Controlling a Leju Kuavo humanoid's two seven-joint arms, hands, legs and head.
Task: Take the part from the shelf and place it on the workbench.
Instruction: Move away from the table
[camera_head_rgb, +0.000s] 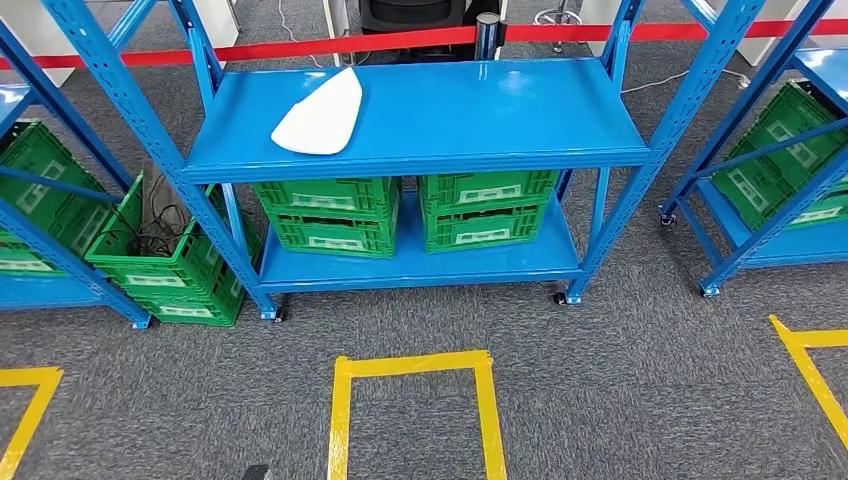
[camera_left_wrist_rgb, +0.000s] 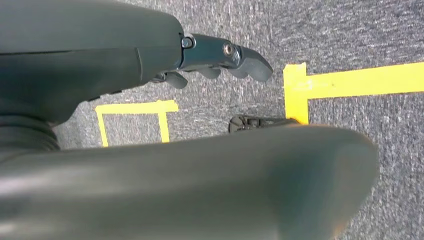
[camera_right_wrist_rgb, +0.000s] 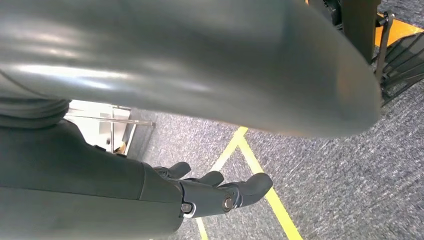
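A white, flat, rounded part (camera_head_rgb: 321, 117) lies on the top board of the blue shelf (camera_head_rgb: 480, 130), towards its left side. My left hand (camera_left_wrist_rgb: 220, 62) hangs over the grey carpet with its fingers (camera_left_wrist_rgb: 252, 65) apart and nothing in it. My right hand (camera_right_wrist_rgb: 220, 192) also hangs above the carpet, fingers (camera_right_wrist_rgb: 255, 185) loosely spread and holding nothing. Both hands are far from the part.
Green crates (camera_head_rgb: 330, 215) (camera_head_rgb: 487, 208) sit on the shelf's lower board, more green crates (camera_head_rgb: 170, 260) (camera_head_rgb: 790, 150) at both sides with other blue racks. Yellow tape marks a square (camera_head_rgb: 415, 400) on the carpet before the shelf. A red barrier tape (camera_head_rgb: 400, 40) runs behind.
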